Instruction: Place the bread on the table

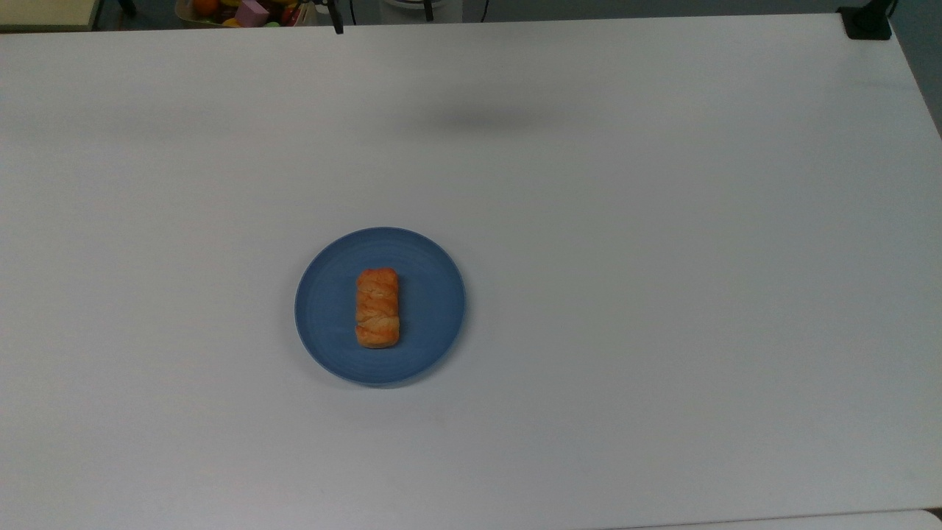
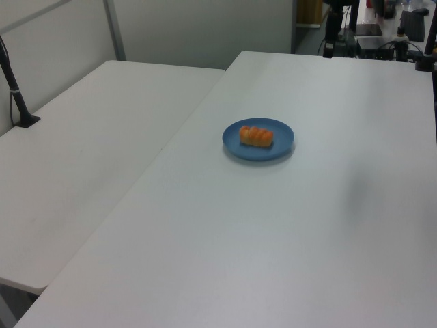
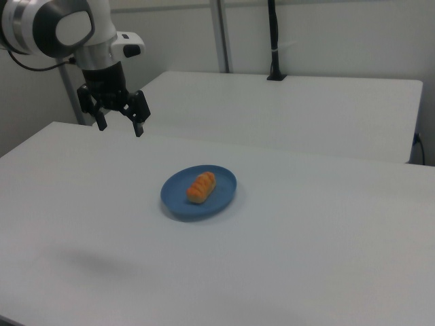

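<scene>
Nothing done yet: bread (image 1: pixel 377 308) sits on the plate (image 1: pixel 327 309), jaws (image 3: pixel 121 125) spread and empty, high above the tabletop (image 1: pixel 662 294).

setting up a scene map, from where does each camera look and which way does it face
Top view: high overhead, looking down on the table, blue plate and bread.
Left view: raised at one table end, looking along it toward the plate and bread.
Right view: raised off the table, facing the plate; the arm's open end effector hangs above the table.
All share the bread lying on the plate.
</scene>
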